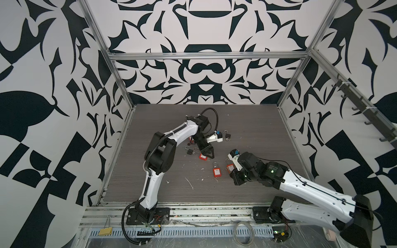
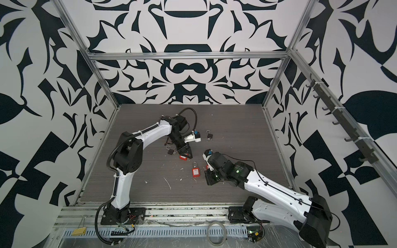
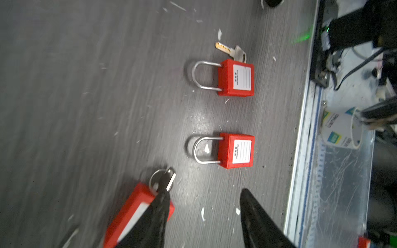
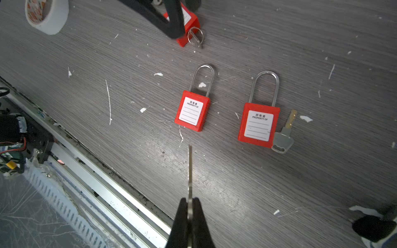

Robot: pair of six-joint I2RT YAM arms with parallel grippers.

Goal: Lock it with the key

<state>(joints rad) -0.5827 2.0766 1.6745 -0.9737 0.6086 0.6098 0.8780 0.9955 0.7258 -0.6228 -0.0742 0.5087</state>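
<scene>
My right gripper point(image 4: 189, 200) is shut on a thin silver key point(image 4: 190, 169), seen edge-on and sticking out past the fingertips above the table. Ahead of it lie two red padlocks with closed shackles, one nearer point(image 4: 192, 110) and one point(image 4: 258, 125) with a loose key point(image 4: 283, 137) beside its body. My left gripper point(image 3: 204, 201) hovers open over a third red padlock point(image 3: 133, 212) that has a key ring point(image 3: 160, 180) at its end. One finger overlaps that padlock and nothing sits between the jaws. In both top views this padlock point(image 1: 203, 156) point(image 2: 183, 157) lies under the left gripper point(image 1: 207, 152).
Two small black padlocks point(image 1: 190, 151) point(image 1: 227, 135) lie on the grey wood table farther back. A tape roll point(image 4: 46, 16) stands near the left arm. The metal front rail point(image 4: 103, 171) runs close to my right gripper. White scraps dot the table.
</scene>
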